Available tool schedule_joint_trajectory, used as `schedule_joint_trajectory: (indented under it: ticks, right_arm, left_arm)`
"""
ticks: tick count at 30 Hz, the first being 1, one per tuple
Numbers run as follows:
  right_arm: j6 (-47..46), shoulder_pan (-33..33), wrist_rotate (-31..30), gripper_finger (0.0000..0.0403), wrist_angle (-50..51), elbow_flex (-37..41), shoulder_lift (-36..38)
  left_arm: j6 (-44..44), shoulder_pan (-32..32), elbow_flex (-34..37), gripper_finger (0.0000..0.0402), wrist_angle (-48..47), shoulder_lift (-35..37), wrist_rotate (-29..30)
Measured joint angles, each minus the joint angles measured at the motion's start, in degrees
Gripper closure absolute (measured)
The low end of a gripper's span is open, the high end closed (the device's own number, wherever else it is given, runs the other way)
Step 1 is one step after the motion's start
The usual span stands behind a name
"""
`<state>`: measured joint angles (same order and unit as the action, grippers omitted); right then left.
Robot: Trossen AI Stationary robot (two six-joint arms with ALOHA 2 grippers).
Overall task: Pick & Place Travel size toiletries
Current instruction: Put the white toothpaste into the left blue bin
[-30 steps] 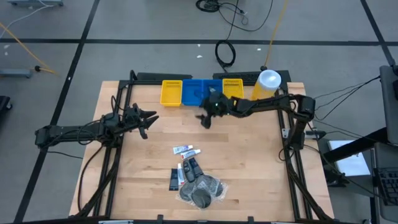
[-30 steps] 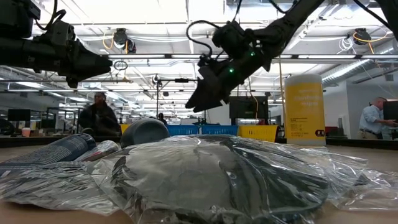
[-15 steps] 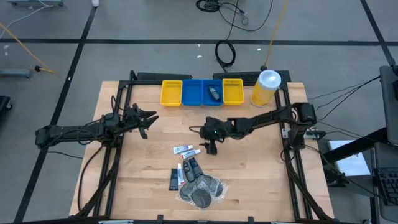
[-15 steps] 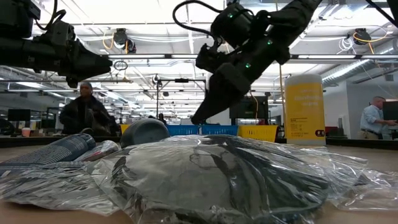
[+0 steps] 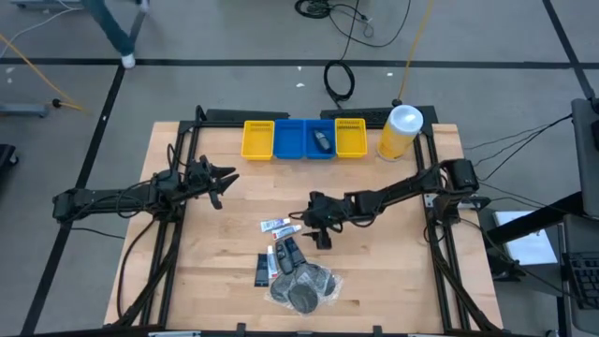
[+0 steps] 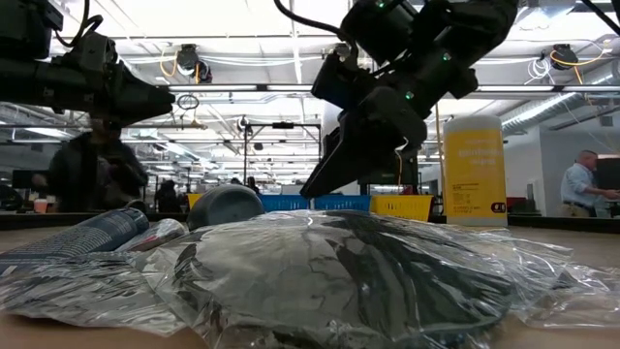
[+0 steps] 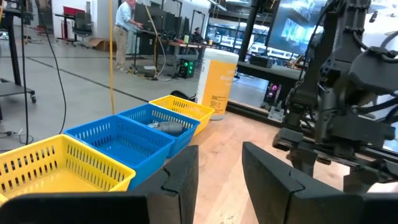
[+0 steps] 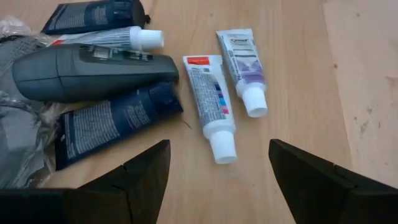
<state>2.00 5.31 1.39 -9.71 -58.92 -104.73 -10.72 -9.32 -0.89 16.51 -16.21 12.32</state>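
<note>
The toiletries lie on the bench [image 5: 225,271] just under the right hand [image 8: 217,177], which is wide open and empty. Two small white tubes [image 8: 208,102] with round caps look light, soft and squashy. The middle looks best to grab. Beside them lies a hard grey bottle [image 8: 87,71], likely slippery.

The left hand [image 7: 217,174] waits far off, fingers a little apart.

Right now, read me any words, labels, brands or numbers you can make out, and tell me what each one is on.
None can be read for sure.
Two white tubes: printed labels, too small.
Dark tube: white print, too small.
Dark bottle: pale label, blurred.
Yellow canister: dark lettering, blurred.
Right gripper hangs open above the tubes.
</note>
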Motion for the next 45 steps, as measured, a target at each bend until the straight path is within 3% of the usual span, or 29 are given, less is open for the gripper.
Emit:
schedule_joint_trajectory:
  ticks: [36, 45]
  right_arm:
    - [-0.95, 0.80, -1.43, 0.0139, -10.05, 0.06, -8.91]
    - [-0.89, 0.75, -1.34, 0.0192, -11.38, -0.04, -9.75]
  left_arm:
    - [0.02, 0.00, 0.00, 0.0277, 0.00, -0.02, 0.02]
    - [0.02, 0.00, 0.00, 0.0277, -0.04, -0.01, 0.02]
